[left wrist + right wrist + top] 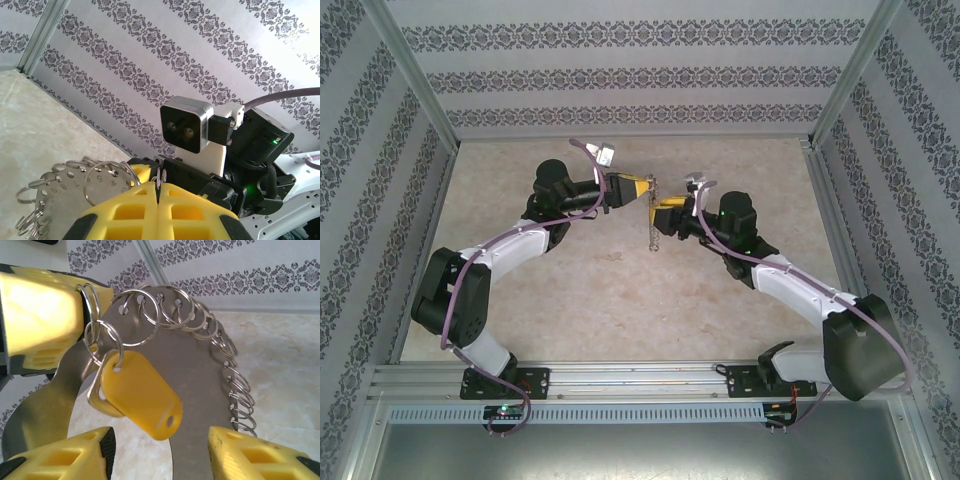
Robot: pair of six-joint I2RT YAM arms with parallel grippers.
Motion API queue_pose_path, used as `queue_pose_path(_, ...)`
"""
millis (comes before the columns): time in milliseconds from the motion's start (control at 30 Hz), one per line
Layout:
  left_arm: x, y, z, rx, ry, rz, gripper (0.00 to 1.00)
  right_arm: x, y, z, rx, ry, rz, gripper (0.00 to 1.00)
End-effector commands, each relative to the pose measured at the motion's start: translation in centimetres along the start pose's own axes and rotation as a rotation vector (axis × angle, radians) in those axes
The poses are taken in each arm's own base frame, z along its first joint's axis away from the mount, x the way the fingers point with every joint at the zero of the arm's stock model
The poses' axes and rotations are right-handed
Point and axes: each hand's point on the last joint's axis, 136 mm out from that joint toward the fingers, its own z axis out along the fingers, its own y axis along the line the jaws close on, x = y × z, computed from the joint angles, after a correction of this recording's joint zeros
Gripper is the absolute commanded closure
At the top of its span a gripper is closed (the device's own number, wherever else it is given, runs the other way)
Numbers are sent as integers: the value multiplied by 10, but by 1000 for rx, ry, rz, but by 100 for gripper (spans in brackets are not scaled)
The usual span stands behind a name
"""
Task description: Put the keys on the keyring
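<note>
The keyring [200, 365] is a flat grey hoop fringed with several silvery split rings. It hangs above the table, edge-on in the top view [652, 228]. My left gripper [159, 189] is shut on a split ring at the hoop's rim, and its yellow fingers [40, 315] show at the upper left of the right wrist view. A yellow key [140, 392] dangles from a split ring [102, 340] beside that grip, a metal piece [96, 399] behind it. My right gripper [160, 455] stands open just below the key, touching nothing.
The two grippers meet mid-table, left [642, 190] and right [660, 211]. Patterned walls enclose the beige table [590, 290] on three sides. The right arm's wrist camera [186, 124] faces the left gripper closely.
</note>
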Motion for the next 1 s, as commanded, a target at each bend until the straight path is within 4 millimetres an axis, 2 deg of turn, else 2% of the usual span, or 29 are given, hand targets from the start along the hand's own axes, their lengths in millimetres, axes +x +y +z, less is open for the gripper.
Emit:
queue_pose_path(0,-18,-24,2,56,-35,79,100,-21,4,8,9,-56,-72,47)
queue_pose_path(200,-14,-24,1,61,-31,71,100,-26,2,14,27,-67,-89,48)
queue_pose_path(333,-14,-24,1,63,-32,73,100,-26,4,12,32,-64,-101,53)
queue_pose_path(800,-21,-9,2,2,-82,61,100,-16,27,-3,-16,-13,-152,100)
queue_pose_path(967,-25,-10,2,1,-105,58,100,-12,32,-6,-25,7,-160,100)
